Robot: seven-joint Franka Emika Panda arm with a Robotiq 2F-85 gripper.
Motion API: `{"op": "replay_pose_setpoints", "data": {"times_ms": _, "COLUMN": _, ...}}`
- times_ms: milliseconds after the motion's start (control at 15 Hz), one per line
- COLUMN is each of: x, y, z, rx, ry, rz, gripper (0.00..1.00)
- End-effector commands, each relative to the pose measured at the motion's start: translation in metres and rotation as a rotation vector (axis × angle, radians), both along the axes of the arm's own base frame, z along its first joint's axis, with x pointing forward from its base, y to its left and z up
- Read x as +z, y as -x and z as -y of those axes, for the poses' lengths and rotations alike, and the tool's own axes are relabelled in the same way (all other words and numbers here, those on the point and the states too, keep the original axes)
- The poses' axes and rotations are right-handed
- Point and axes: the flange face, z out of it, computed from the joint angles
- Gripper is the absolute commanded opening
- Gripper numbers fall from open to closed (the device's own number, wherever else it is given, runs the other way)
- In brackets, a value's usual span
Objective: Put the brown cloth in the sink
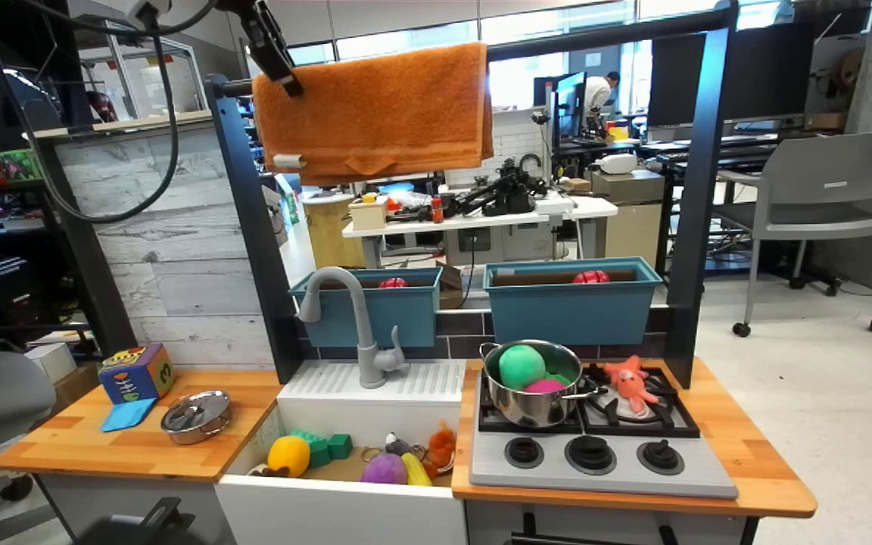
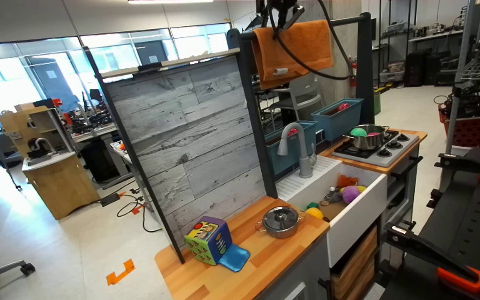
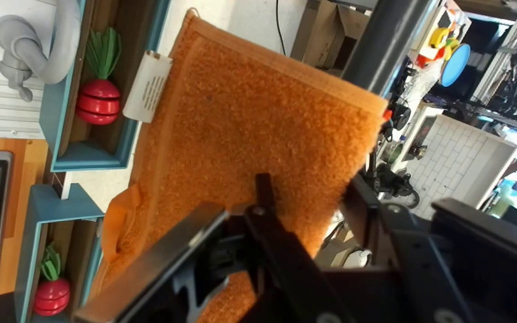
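Note:
The brown cloth (image 1: pixel 383 110) is an orange-brown towel draped over the dark bar above the toy kitchen, with a white tag. It also shows in an exterior view (image 2: pixel 306 54) and the wrist view (image 3: pixel 258 121). The sink (image 1: pixel 337 515) is a white basin below it with a grey gooseneck faucet (image 1: pixel 360 318); toys lie inside. It also shows in an exterior view (image 2: pixel 358 214). My gripper (image 3: pixel 310 190) is open at the cloth's top edge by the bar. One finger is in front of the cloth; the other is at its far side, its tip partly hidden.
The dark bar (image 1: pixel 602 34) runs between two upright posts. Two teal bins (image 1: pixel 568 310) hang behind the faucet. A pot (image 1: pixel 530 409) with balls stands on the stove. A lidded pan (image 1: pixel 196 416) and toy cube (image 1: pixel 137 372) are on the left counter. A cable loops near the arm.

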Motion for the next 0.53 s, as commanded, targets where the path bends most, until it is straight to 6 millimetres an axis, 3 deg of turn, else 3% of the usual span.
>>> {"op": "replay_pose_setpoints", "data": {"times_ms": 0, "x": 0.002, "y": -0.001, "z": 0.003, "rx": 0.006, "ry": -0.006, "rz": 0.017, "gripper": 0.13}}
{"op": "replay_pose_setpoints", "data": {"times_ms": 467, "x": 0.001, "y": 0.012, "z": -0.003, "rx": 0.034, "ry": -0.054, "rz": -0.002, "gripper": 0.08}}
